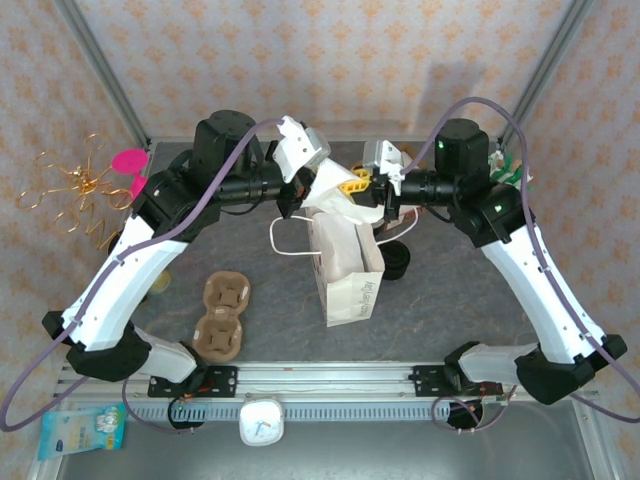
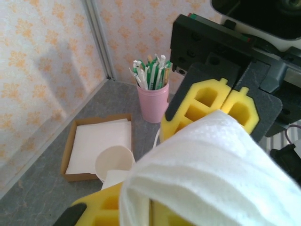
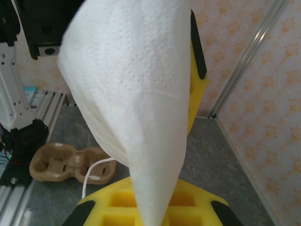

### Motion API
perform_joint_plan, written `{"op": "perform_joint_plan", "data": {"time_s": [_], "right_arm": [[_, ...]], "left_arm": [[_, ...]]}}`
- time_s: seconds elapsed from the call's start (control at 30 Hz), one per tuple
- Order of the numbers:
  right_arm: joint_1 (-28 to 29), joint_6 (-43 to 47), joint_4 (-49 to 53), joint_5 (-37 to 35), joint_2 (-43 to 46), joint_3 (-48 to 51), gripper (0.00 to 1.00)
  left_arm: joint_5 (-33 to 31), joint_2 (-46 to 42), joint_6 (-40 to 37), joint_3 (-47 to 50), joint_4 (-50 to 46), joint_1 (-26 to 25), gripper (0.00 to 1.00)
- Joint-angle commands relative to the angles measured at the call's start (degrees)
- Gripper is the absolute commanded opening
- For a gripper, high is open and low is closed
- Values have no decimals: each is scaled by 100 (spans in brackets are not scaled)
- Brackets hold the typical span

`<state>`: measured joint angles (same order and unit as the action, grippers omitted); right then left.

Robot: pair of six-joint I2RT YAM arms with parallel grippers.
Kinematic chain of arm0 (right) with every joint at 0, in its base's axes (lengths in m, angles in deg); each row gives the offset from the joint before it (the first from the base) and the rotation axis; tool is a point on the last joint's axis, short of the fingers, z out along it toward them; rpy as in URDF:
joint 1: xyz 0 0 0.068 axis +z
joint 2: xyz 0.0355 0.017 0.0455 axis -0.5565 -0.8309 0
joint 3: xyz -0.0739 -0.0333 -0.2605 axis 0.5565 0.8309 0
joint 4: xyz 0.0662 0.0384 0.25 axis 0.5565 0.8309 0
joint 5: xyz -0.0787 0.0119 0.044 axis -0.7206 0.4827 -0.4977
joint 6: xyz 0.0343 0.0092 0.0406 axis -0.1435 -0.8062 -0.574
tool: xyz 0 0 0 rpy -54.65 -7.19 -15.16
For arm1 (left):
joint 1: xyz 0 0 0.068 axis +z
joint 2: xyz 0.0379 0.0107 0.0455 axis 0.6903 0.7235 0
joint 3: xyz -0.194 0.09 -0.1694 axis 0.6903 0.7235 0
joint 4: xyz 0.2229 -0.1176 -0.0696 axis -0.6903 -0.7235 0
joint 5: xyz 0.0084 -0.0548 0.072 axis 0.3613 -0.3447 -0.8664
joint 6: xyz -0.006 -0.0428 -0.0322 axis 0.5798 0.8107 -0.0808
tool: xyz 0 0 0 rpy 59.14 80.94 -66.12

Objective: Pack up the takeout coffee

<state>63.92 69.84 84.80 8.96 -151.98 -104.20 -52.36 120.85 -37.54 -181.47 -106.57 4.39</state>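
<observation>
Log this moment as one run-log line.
stage: napkin over white bag | right pincer: shut on napkin | left pincer: at napkin, grip unclear | lidded cup: beside bag

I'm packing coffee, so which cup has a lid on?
The black-lidded cup beside the white bag; the pink cup and the cream cup have none.

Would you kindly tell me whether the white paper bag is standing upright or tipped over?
Upright: the white paper bag stands on its base on the table, its open mouth facing up beneath the napkin.
</observation>
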Motion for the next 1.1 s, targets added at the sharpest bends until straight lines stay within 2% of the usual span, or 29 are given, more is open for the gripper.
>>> {"op": "perform_joint_plan", "data": {"time_s": [0.0, 0.03, 0.13, 0.23, 0.37, 0.53, 0.67, 0.8, 1.07], "right_arm": [[71, -1153, -748, -16, 315, 227, 0], [89, -1760, -1034, -389, 333, 360, 0], [92, -3204, -1138, -1178, 480, 361, 0], [164, -4276, -1033, -1834, 595, 426, 0], [495, -4971, -414, -2746, 565, 188, 0], [1053, -5682, 719, -3956, 87, -449, 0], [1308, -6113, 1161, -4576, -87, -454, 0], [1440, -6267, 1658, -4889, -375, -593, 0], [1659, -6494, 2008, -4931, -764, -462, 0]], "left_arm": [[-708, -325, 318, -110, 324, 31, 55], [-985, -433, 411, -34, 440, 24, 65], [-1786, -928, 849, 467, 974, 25, 76], [-2546, -1518, 1467, 1174, 1542, 24, 80], [-3348, -2075, 2370, 1874, 1807, 24, 82], [-3270, -2267, 3442, 2353, 1782, 29, 82], [-3355, -2293, 3911, 2675, 1785, 24, 83], [-3346, -2378, 4120, 3003, 1978, 24, 83], [-3346, -2304, 4290, 3198, 2005, 31, 84]]}}
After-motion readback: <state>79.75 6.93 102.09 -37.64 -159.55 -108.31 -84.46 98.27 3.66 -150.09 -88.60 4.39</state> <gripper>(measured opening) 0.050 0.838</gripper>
